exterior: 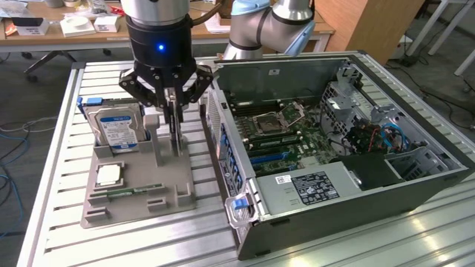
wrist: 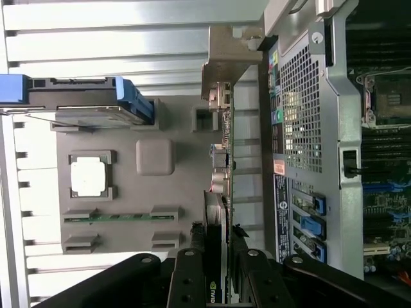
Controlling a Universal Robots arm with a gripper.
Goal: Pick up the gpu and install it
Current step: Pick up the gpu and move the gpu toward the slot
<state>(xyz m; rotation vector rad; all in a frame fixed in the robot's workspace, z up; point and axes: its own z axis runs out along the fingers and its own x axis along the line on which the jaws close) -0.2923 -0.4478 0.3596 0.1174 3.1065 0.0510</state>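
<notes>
Dark circuit card, the gpu (exterior: 177, 130) (wrist: 221, 186): stands upright and edge-on over the grey holder tray (exterior: 174, 194) (wrist: 180, 212), at the side of the tray nearest the computer case (exterior: 356, 183) (wrist: 302, 96). Its pale metal bracket (wrist: 228, 61) forms the end farthest from the fingers.

Pincer (exterior: 173, 105) (wrist: 218, 256): clamped on the gpu, one finger against each flat face, gripping its upper edge.

Open room: a narrow gap runs between the card and the perforated rear wall of the case on the exterior view's right. There is more room on the exterior view's left, across the tray. Above the card, only the pincer.

Neighbours on the tray:
- hard drive (exterior: 117, 130) (wrist: 96, 102), silver with a blue label, upright in its own slot, apart from the card;
- square processor chip (exterior: 109, 175) (wrist: 88, 178), flat in a recess;
- thin green memory stick (exterior: 135, 192) (wrist: 122, 218), in its groove.

Case: lies on its side with the top panel off and the motherboard (exterior: 282, 133) exposed.

Support: tray and case both sit on the slatted metal table (exterior: 97, 245) (wrist: 96, 38).

Hard to make out: the card's upper edge is covered by the fingers. Its lower edge merges with the tray's posts, so whether it rests in its slot or hangs just clear cannot be told.
</notes>
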